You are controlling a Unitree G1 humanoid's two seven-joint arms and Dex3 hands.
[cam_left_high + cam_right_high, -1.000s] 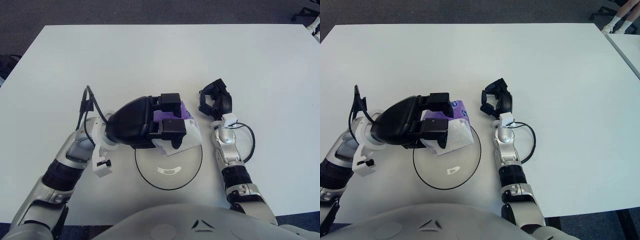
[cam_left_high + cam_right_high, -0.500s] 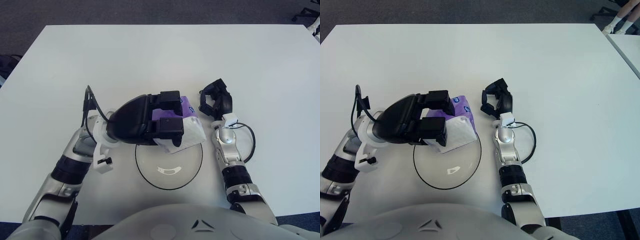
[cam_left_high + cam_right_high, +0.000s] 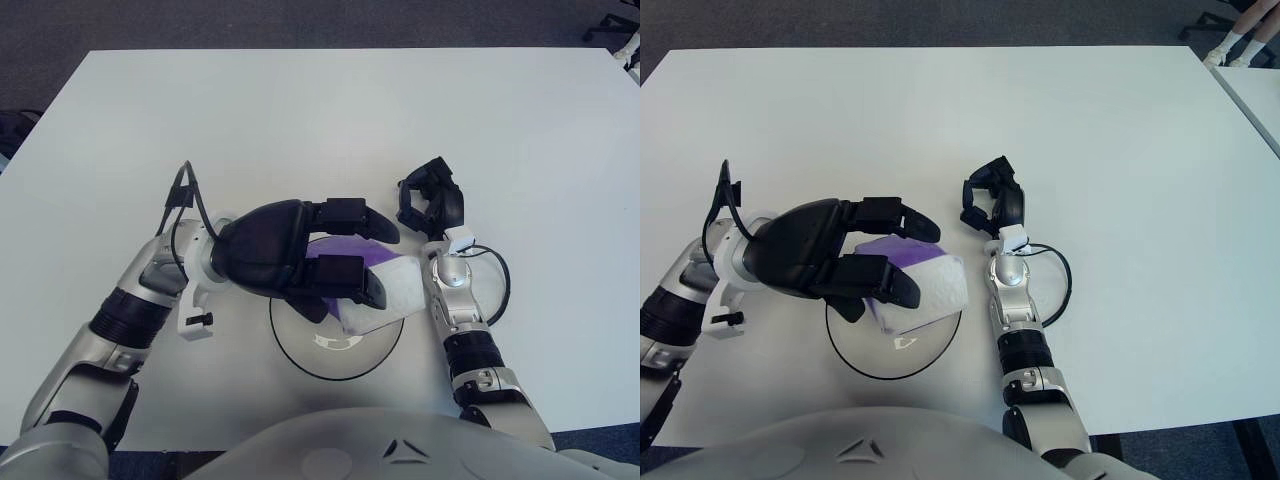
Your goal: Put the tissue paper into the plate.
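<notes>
Over plate (image 3: pixel 300 350): left hand (image 3: pixel 300 262), fingers splayed, still holding tissue pack
Tissue pack (image 3: pixel 385 292): under fingertips, above plate's right rim, long axis leftward
Right hand (image 3: pixel 430 200): clenched beyond plate

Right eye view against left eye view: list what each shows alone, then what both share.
Only the right eye view shows a second table's edge and a person's feet at top right. Only the left eye view shows a dark object beyond the table's left edge. Both show the left hand, fingers spread, holding the tissue paper above the plate, and the right hand idle on the white table.
</notes>
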